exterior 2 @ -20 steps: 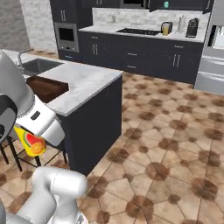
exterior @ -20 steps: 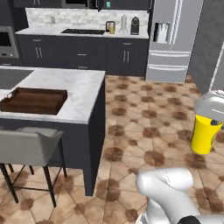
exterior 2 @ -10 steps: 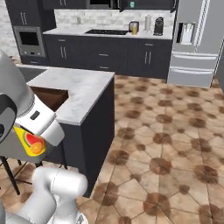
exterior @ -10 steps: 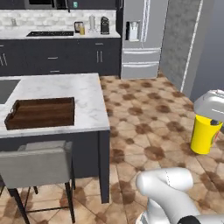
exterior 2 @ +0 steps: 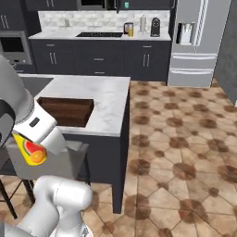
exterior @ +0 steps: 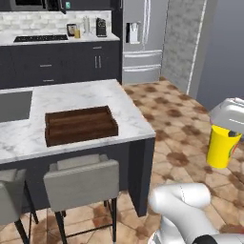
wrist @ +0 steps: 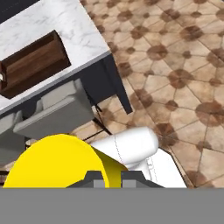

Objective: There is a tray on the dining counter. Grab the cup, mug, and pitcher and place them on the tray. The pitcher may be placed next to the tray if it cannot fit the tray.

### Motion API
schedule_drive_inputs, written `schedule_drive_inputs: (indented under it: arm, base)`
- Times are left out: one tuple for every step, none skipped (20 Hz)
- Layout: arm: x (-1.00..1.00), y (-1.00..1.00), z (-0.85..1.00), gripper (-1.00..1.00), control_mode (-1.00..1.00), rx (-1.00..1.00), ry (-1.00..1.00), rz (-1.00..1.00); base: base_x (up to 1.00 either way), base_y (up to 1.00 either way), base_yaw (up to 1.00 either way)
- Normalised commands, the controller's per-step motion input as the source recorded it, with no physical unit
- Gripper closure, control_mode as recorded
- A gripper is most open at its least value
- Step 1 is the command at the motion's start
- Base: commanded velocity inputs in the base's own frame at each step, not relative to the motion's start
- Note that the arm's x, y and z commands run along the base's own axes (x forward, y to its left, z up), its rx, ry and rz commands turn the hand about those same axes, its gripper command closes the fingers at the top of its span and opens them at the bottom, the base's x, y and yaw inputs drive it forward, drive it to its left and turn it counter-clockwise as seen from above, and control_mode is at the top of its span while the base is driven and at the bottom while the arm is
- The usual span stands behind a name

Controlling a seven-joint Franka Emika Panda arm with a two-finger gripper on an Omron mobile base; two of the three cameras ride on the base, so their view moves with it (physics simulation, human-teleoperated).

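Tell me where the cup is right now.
The cup hangs held in the gripper above the floor, at the right edge of the left base view, clear of the counter and its tray.

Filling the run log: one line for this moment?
held: small bright yellow cup | fingers: shut on it | dark brown wooden tray: empty on marble counter | phase: carrying

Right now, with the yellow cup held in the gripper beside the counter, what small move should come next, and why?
Probably swing the arm toward the tray. The gripper is shut on the cup, carried over the floor well off the dining counter. The tray looks empty, so the cup must first come above it before any lowering.
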Motion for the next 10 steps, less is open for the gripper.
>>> schedule_drive_inputs:
  arm:
    - [0.0, 0.0, 0.0, 1.0, 1.0, 0.0, 0.0, 0.0]
    - [0.0, 0.0, 0.0, 1.0, 1.0, 0.0, 0.0, 0.0]
    - [0.0, 0.0, 0.0, 1.0, 1.0, 0.0, 0.0, 0.0]
    - [0.0, 0.0, 0.0, 1.0, 1.0, 0.0, 0.0, 0.0]
    - [0.0, 0.0, 0.0, 1.0, 1.0, 0.0, 0.0, 0.0]
    - [0.0, 0.0, 0.0, 1.0, 1.0, 0.0, 0.0, 0.0]
    - [0.0, 0.0, 0.0, 1.0, 1.0, 0.0, 0.0, 0.0]
    - [0.0, 0.0, 0.0, 1.0, 1.0, 0.0, 0.0, 0.0]
    - [0.0, 0.0, 0.0, 1.0, 1.0, 0.0, 0.0, 0.0]
    - [0.0, 0.0, 0.0, 1.0, 1.0, 0.0, 0.0, 0.0]
  base:
    - [0.0, 1.0, -0.23]
    - [0.0, 1.0, -0.2]
    - [0.0, 1.0, -0.12]
    - [0.0, 1.0, -0.04]
    - [0.0, 0.87, -0.01]
    - [0.04, 0.75, 0.0]
    - [0.1, 0.64, 0.0]
    - [0.22, 0.54, 0.0]
    - [0.24, 0.54, 0.0]
    - [0.26, 0.56, 0.0]
